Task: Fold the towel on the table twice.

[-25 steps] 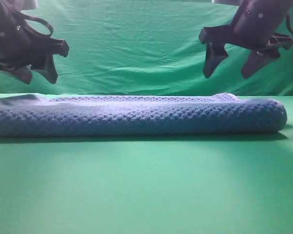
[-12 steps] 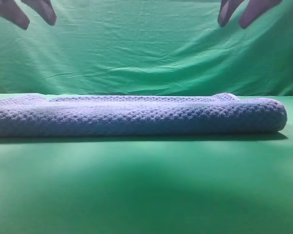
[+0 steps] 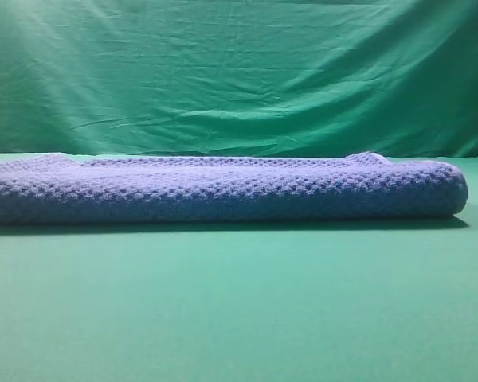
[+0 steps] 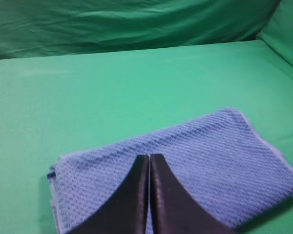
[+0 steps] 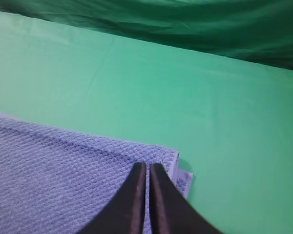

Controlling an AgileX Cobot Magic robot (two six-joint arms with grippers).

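Note:
The towel [image 3: 223, 191] lies folded in a long flat stack across the table [image 3: 239, 302], with its thick fold rounded at the right end. Neither gripper shows in the exterior high view. In the left wrist view my left gripper [image 4: 149, 157] is shut and empty, held well above the towel [image 4: 210, 156]. In the right wrist view my right gripper [image 5: 147, 165] is shut and empty, above the towel's corner [image 5: 49, 170], where a bit of the towel's lower layer sticks out.
The wrinkled green fabric backdrop [image 3: 239, 79] hangs behind the table and also shows in both wrist views [image 4: 112, 19] [image 5: 185, 24]. Bare green table surface lies around the towel [image 4: 88, 97] [image 5: 210, 122].
Both grippers, open above the towel's ends a second ago, have risen out of the top of the exterior view. The towel has not moved.

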